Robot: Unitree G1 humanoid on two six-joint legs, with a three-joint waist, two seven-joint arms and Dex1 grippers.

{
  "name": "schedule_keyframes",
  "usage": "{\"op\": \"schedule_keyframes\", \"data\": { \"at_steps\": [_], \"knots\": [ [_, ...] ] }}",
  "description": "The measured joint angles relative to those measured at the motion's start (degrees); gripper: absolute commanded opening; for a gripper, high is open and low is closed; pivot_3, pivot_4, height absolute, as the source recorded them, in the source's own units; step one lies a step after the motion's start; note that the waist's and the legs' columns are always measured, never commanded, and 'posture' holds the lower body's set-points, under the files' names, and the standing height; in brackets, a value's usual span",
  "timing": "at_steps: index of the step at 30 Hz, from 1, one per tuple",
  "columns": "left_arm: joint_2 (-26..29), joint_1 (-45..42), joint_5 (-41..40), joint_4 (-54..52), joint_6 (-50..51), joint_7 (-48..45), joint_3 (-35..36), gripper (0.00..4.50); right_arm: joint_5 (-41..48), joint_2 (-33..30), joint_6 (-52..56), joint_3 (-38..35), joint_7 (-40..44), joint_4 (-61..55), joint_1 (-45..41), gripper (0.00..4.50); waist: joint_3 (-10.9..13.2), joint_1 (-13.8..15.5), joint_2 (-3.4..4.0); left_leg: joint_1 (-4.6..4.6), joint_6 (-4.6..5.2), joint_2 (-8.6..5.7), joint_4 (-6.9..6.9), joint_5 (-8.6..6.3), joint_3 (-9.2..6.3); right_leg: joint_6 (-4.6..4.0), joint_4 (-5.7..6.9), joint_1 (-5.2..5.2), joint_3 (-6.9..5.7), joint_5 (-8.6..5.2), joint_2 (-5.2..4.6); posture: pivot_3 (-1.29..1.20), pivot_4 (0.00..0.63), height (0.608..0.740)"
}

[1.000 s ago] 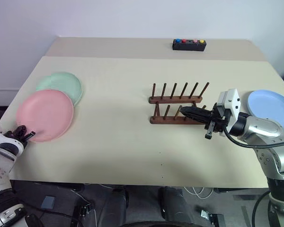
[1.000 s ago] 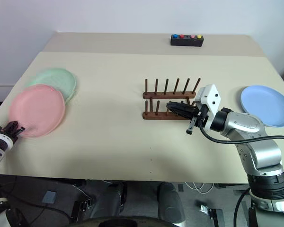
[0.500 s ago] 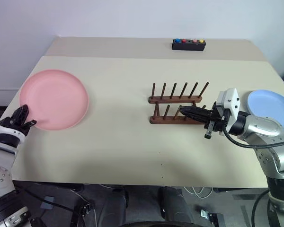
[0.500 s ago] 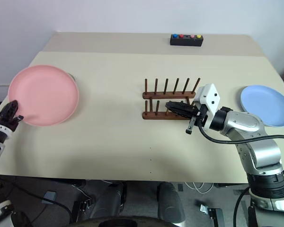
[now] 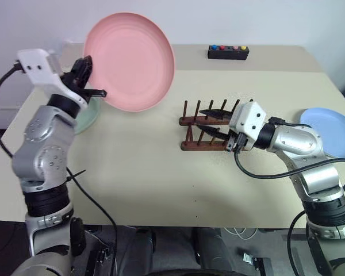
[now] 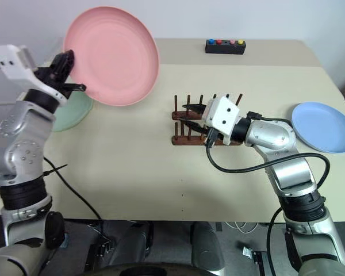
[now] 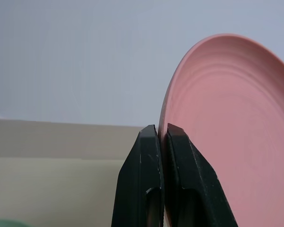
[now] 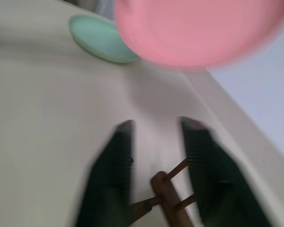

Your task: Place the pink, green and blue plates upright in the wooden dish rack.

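The left hand [image 5: 87, 75] is raised high above the left part of the counter [image 5: 132, 172], and its two black fingers [image 7: 149, 179] are pressed together on the rim of the large round salmon pink plate [image 5: 131, 60]. The plate is held in the air, tilted nearly upright, with its hollow face turned toward the camera. Under this hand, the round pale mint green plate [image 6: 72, 112] is seen lying flat on the counter, partly hidden by the arm.

The right hand [image 5: 214, 122] is held low and level at the small dark brown wooden dish rack [image 5: 210, 129]. Its two black fingers [image 8: 203, 161] are spread apart, and nothing is gripped between them; in the right wrist view an end of the rack is seen in the gap. The rack stands near the middle of the counter and no plate is in it. The round light blue plate [image 6: 324, 126] lies flat near the right edge of the counter, well apart from the rack. A black box with coloured buttons [image 5: 228, 52] is placed at the far side of the counter.
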Motion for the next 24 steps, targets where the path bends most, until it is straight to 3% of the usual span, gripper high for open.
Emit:
{"op": "schedule_keyframes", "data": {
  "at_steps": [2,10,24],
  "knots": [
    [-0.37,-1.3,1.12,-0.02,0.52,0.81,-1.75,0.0,-2.27,0.51,-2.15,0.93,-0.64,0.01,-0.75,3.83,0.0,-0.01,0.0,-0.05,0.0,0.0,0.03,0.0,0.0,0.0,0.0,-0.05,0.01,0.0,-0.01,0.0,0.15,0.734],
    [-5.53,-5.05,5.87,-1.14,4.45,3.74,-10.94,0.0,-19.68,3.01,-17.06,7.0,-7.79,5.56,-7.31,3.83,0.0,0.18,0.0,-0.08,-0.05,-0.01,0.05,0.03,0.0,0.01,-0.01,-0.06,0.0,0.01,0.0,0.0,0.15,0.734],
    [-11.26,-8.6,8.33,-3.16,9.92,6.31,-13.95,0.0,-33.65,6.04,-22.17,12.58,-11.43,12.85,-8.4,3.83,0.0,0.24,0.0,-0.09,-0.08,-0.02,0.07,0.05,-0.02,0.01,0.01,-0.07,0.0,0.01,0.0,0.0,0.15,0.734]
  ]
}}
